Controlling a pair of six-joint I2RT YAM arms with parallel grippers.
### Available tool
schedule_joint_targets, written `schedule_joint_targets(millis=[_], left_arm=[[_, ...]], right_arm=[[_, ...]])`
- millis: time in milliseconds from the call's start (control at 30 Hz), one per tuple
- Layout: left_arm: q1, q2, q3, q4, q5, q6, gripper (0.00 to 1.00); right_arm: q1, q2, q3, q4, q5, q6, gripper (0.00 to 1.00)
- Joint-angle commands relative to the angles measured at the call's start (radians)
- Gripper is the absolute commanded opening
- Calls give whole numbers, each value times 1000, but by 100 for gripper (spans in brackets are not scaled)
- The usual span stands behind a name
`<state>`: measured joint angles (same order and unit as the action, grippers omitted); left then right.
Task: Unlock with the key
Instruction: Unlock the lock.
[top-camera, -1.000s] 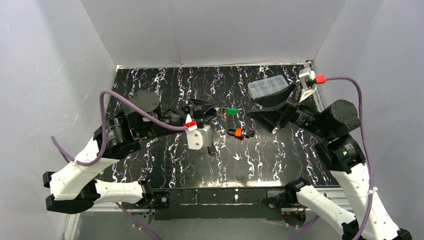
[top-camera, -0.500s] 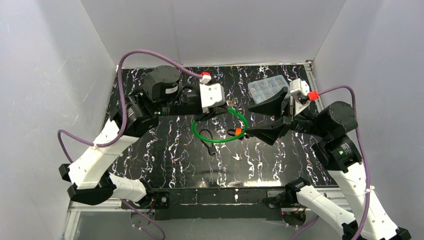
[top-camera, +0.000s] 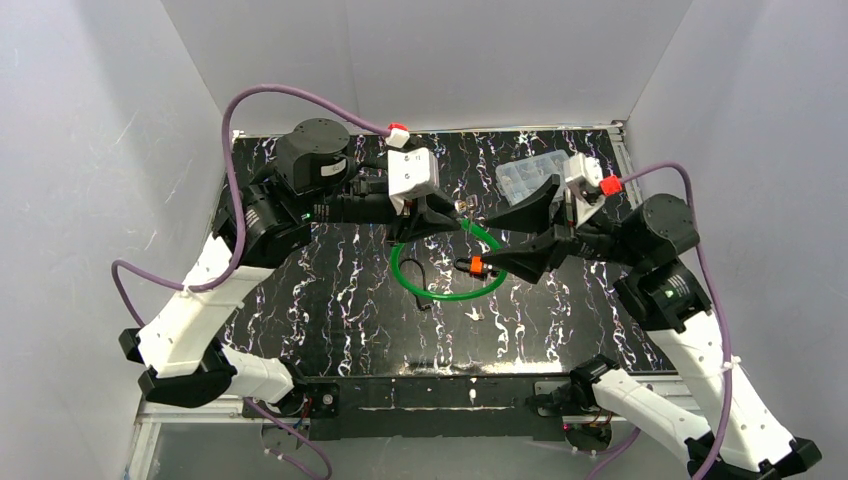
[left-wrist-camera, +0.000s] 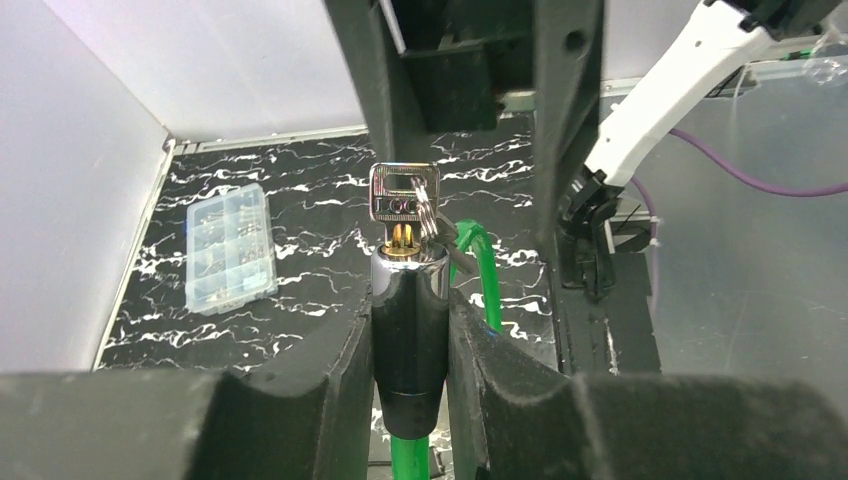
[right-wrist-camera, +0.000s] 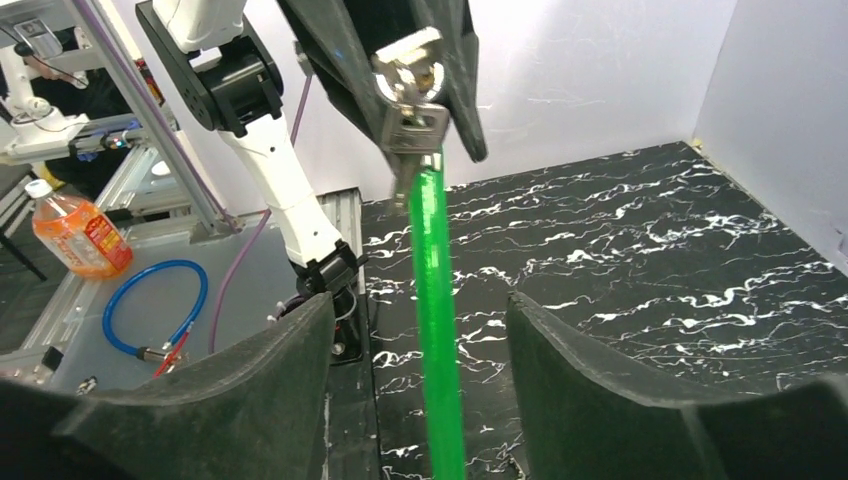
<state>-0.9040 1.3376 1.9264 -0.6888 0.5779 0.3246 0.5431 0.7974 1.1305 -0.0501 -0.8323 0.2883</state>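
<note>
Bases (top-camera: 592, 384) of both arms sit bolted to the dark rail along the near edge of the desk (top-camera: 300, 330). The desk is a flat black sheet veined with white, like marble. A wide band of its bare surface shows between that rail and the cable.

The green cable (top-camera: 445, 295) is smooth, glossy and round, and it curls into an open loop near the middle of the desk. A thin black curl of cord (top-camera: 419, 283) lies inside the loop. An orange and black piece (top-camera: 476, 265) sits on the loop's right side.

Above the loop's far side, the left tool (left-wrist-camera: 410, 330) is clenched on the lock (left-wrist-camera: 408, 300). The lock is a rounded barrel, chrome on top with a matte black sleeve below, and it is pinched upright between the tool's two thick black fingers. The cable runs out of its lower end. The key (left-wrist-camera: 402, 193) stands in the top of the lock. It is flat and silver with a squared head, a wire ring hangs through it, and a brass collar shows at the keyhole.

The right tool (right-wrist-camera: 420, 390) comes in from the right. It is released, with its broad curved fingers (right-wrist-camera: 250, 400) spread wide. In its wrist view the cable passes between them without touching either, and the key hangs just beyond.

Farther back on the right lies a clear plastic box (top-camera: 530, 175) with small compartments, close to the far edge. Bare desk shows to the left of it. Plain grey walls (top-camera: 430, 60) close off the far edge and both sides.
</note>
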Motion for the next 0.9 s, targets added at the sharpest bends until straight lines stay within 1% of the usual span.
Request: schedule_joint_targets(millis=[0,67,233,267,300,467,567,733,867], left_arm=[[8,-16,42,34,61,-38,0],[11,-18,40,34,66,-45,0],[16,-19,43,34,75,-57,0],[17,-21,44,32,73,-54,0],[20,-23,44,31,72,-52,0],[39,-36,46,39,63,-39,0],[56,-38,58,51,76,-58,0],[67,-30,83,58,99,-78,0],[69,-27,79,49,103,-69,0]], right_arm=[[28,28,8,83,25,15,63],[46,38,12,93,39,18,51],[81,55,24,73,86,4,9],[83,48,19,68,94,-3,3],[85,38,10,62,102,-10,1],[85,-53,-75,43,129,-48,1],[85,-92,-108,-15,138,-62,1],[84,-130,-141,-51,163,-76,1],[85,-127,-139,-82,183,-77,1]])
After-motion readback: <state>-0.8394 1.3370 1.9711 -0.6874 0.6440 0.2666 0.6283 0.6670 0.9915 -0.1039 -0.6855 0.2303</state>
